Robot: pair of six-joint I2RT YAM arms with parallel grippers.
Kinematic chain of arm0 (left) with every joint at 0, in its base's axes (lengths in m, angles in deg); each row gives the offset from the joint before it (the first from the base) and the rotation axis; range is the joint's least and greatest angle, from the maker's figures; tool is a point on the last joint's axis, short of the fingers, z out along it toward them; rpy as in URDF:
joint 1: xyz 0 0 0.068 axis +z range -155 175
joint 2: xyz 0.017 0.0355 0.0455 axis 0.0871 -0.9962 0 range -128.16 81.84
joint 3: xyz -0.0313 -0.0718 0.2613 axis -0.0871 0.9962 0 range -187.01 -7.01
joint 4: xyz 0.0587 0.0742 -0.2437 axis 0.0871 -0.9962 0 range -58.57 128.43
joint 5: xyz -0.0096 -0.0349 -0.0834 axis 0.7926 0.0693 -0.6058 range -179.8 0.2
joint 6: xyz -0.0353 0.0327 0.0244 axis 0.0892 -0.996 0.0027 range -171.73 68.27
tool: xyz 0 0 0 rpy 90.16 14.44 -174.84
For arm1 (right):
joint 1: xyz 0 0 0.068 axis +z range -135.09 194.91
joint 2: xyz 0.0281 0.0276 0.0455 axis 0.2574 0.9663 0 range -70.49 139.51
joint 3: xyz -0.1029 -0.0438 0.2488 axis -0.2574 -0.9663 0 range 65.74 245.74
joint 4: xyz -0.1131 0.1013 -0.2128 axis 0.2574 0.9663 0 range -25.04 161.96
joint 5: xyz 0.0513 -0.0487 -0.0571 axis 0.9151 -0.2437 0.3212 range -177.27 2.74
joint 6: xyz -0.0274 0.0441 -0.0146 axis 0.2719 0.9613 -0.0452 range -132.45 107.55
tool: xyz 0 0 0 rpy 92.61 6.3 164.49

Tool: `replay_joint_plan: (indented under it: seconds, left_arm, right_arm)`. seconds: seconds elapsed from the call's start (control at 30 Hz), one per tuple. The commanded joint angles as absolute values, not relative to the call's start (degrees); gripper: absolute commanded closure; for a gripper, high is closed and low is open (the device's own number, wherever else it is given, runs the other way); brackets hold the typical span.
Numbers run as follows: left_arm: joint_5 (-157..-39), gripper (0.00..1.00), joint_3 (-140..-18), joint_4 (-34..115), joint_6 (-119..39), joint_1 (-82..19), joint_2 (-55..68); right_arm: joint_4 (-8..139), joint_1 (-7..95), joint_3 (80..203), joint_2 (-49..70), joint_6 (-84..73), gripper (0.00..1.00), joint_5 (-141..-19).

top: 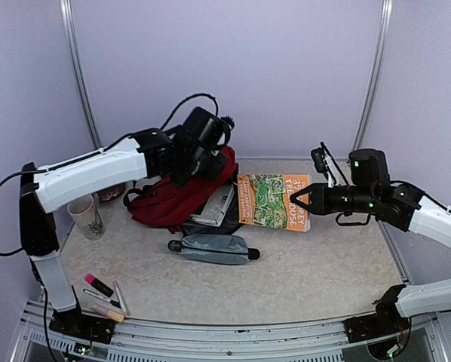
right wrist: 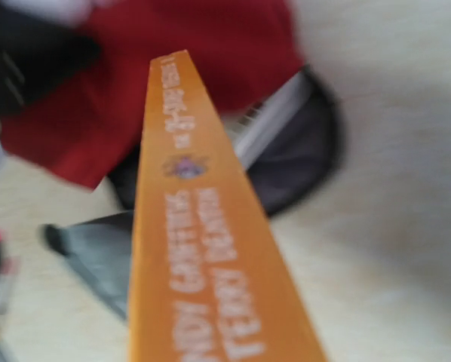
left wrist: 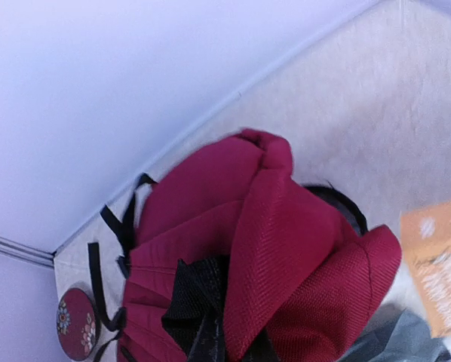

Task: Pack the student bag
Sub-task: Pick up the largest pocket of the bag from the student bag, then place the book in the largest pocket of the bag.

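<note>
We are pinching the top fabric of the student bag (top: 161, 202) with the left gripper (top: 209, 167), the right gripper (top: 301, 200) clasping the orange book (top: 271, 200) just beside the bag. We are aiming to hold the mouth wide first.

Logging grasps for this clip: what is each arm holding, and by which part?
Left jaws are shut on the student bag, pinching red fabric at its upper rim. Right jaws grip the orange book by the end nearest that arm.

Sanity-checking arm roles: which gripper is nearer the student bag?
Left. The left gripper is shut on the student bag, pinching its bunched top fabric. The right gripper sits off to the right, apart from the bag, holding the orange book by its edge.
</note>
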State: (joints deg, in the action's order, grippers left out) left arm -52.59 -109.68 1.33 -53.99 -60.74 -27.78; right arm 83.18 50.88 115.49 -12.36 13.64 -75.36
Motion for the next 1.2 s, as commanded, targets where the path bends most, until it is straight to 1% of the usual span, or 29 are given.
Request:
replay_joint_plan:
  seconds: [0.0, 0.2, 0.3, 0.5, 0.6, 0.7, 0.77, 0.9, 1.07, 1.17]
  left_arm:
    - [-56.3, 1.0, -109.7, 12.0, -55.6, -59.7, -18.0]
    - [-57.9, 1.0, -109.8, 13.1, -54.6, -59.7, -15.0]
    - [-59.5, 1.0, -110.8, 13.4, -54.1, -59.9, -15.4]
    - [-60.7, 1.0, -112.8, 12.9, -53.7, -61.3, -17.1]
    - [-61.2, 1.0, -112.7, 13.3, -53.1, -62.1, -17.3]
    - [-60.5, 1.0, -113.0, 14.3, -51.8, -62.4, -17.4]
    - [-59.7, 1.0, -113.2, 14.7, -50.5, -62.4, -17.4]
    - [-60.3, 1.0, -111.9, 17.5, -48.8, -62.6, -17.1]
    - [-61.2, 1.0, -111.7, 18.8, -48.1, -63.1, -17.4]
    - [-63.0, 1.0, -111.6, 19.0, -48.4, -63.8, -17.1]
  right_arm:
    - [66.4, 50.5, 114.4, -9.5, 24.3, 1.0, -64.0]
    - [56.0, 50.5, 113.2, -3.3, 32.0, 1.0, -64.8]
    - [49.0, 50.5, 112.5, 1.0, 37.8, 1.0, -65.0]
    - [40.6, 50.6, 112.1, 8.5, 48.8, 1.0, -65.9]
    - [39.4, 51.1, 111.8, 10.1, 53.3, 1.0, -69.0]
    - [39.7, 53.0, 109.7, 9.3, 57.0, 1.0, -74.3]
    - [40.2, 54.3, 106.2, 7.4, 61.4, 1.0, -78.4]
    - [38.2, 57.6, 96.2, 3.4, 76.1, 1.0, -86.2]
    - [39.8, 59.0, 100.5, 7.6, 79.9, 1.0, -86.9]
    - [36.5, 59.0, 102.4, 12.7, 84.2, 1.0, -86.1]
